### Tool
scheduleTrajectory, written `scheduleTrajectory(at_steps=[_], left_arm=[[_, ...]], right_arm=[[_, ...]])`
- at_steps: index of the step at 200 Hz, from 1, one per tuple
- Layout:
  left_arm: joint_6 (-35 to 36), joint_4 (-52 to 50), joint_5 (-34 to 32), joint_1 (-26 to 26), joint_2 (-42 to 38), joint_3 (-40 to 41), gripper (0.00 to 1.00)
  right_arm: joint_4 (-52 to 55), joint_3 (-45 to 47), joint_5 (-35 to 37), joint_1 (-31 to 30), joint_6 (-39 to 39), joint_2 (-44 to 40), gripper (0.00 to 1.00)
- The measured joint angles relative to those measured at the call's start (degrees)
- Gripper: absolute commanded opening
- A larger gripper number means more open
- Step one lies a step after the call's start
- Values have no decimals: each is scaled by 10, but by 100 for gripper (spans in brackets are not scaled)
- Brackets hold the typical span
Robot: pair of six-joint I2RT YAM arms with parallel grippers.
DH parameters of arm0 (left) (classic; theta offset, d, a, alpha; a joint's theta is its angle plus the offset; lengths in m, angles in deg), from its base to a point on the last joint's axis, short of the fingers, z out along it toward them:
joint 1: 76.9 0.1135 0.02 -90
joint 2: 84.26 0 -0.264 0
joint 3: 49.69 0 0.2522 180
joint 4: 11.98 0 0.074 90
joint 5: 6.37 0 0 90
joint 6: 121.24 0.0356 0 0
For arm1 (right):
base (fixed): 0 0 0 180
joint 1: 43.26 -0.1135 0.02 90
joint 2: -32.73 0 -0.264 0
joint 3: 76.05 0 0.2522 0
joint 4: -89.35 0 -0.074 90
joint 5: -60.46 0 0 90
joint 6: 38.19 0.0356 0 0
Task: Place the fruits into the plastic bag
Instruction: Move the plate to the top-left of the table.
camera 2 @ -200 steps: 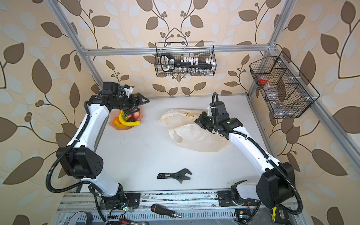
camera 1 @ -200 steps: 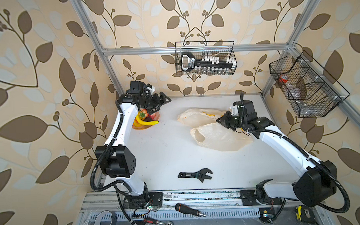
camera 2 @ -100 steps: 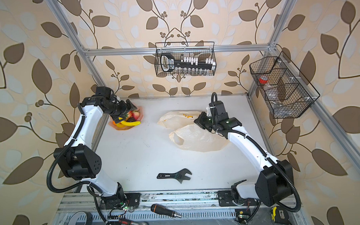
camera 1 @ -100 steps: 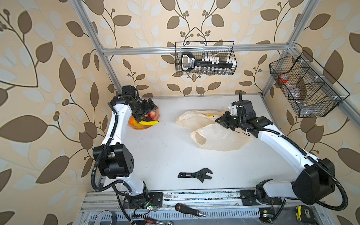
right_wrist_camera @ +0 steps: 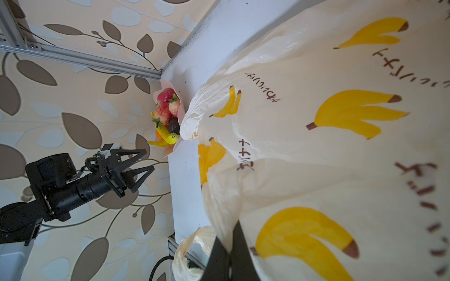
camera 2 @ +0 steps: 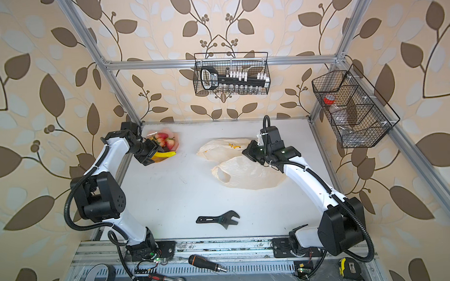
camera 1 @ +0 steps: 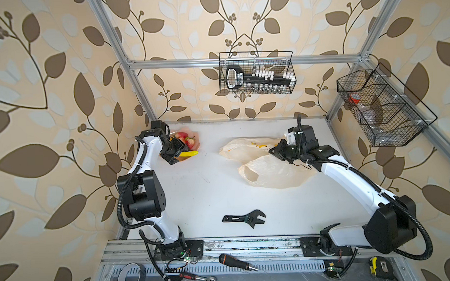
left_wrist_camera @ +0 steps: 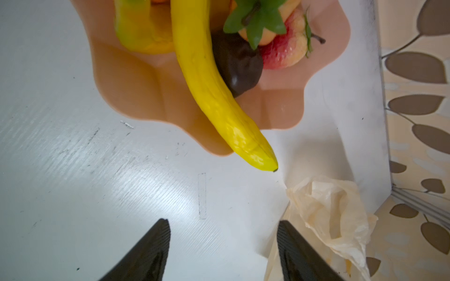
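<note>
Several fruits (camera 1: 186, 143) piled in pink dish (left_wrist_camera: 136, 85), far corner of surface (camera 1: 207, 188), left arm's side; bag (camera 1: 271, 170) well apart. Right end effector (right_wrist_camera: 231, 243) clamped on bag rim. Left end effector (left_wrist_camera: 222, 221) jaws apart, empty, short of banana (left_wrist_camera: 214, 92). Step: first pick, I'd say. Next: advance, straddle banana, close.

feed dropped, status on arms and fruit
Left gripper open, empty, short of banana. Right gripper shut on plastic bag. Fruits in pink dish. Adjustable wrench lies aside.

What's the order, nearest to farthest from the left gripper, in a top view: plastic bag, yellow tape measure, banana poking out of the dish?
From the left gripper, in a top view:
1. banana: right beside the gripper, back left of the table.
2. plastic bag: across the table, towards the back right.
3. tape measure: front right corner, past the rail, off the white tabletop.
</note>
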Motion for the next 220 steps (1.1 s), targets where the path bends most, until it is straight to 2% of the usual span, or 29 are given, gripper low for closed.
scheduleTrajectory(at_steps=[121,220], left_arm=[[-82,80,-32,0,116,-9,66],[-123,118,-27,1,136,-31,67]], right_arm=[[0,0,0,-4,-3,1,0],[0,-1,0,-15,-7,1,0]])
